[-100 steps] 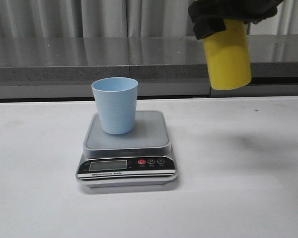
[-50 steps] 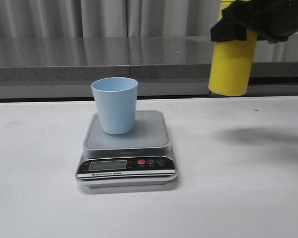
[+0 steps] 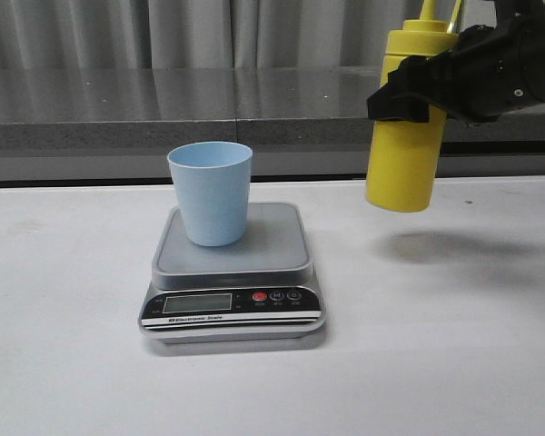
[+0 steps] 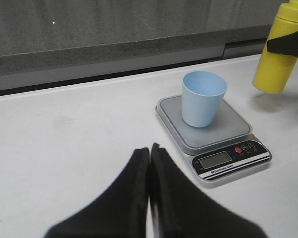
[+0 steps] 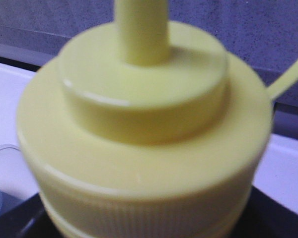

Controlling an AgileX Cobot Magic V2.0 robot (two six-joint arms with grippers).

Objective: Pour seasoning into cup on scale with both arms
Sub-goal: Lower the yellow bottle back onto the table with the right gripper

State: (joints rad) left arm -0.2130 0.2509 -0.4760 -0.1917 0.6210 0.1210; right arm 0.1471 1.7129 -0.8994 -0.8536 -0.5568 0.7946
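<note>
The pale blue cup (image 3: 210, 193) stands upright on the grey platform of the scale (image 3: 282, 250), and it also shows in the left wrist view as the cup (image 4: 202, 98) on the scale (image 4: 238, 126). The yellow seasoning bottle (image 3: 400, 168) hangs almost upright in the air to the right of the scale, nozzle up. My right gripper (image 3: 411, 94) is shut round its upper body. In the right wrist view the bottle's ribbed cap (image 5: 144, 148) fills the picture. My left gripper (image 4: 149, 148) is shut on nothing, high over the table and apart from the scale.
A grey counter ledge (image 3: 163, 127) and curtains run along the back of the white table (image 3: 454, 345). The scale's black panel with its LCD (image 3: 198, 302) and red button (image 3: 260, 296) faces the front edge.
The right gripper has carried the bottle down and to the left, closer to the cup, and the bottle's top has come into the front view. The cup and scale have not moved.
</note>
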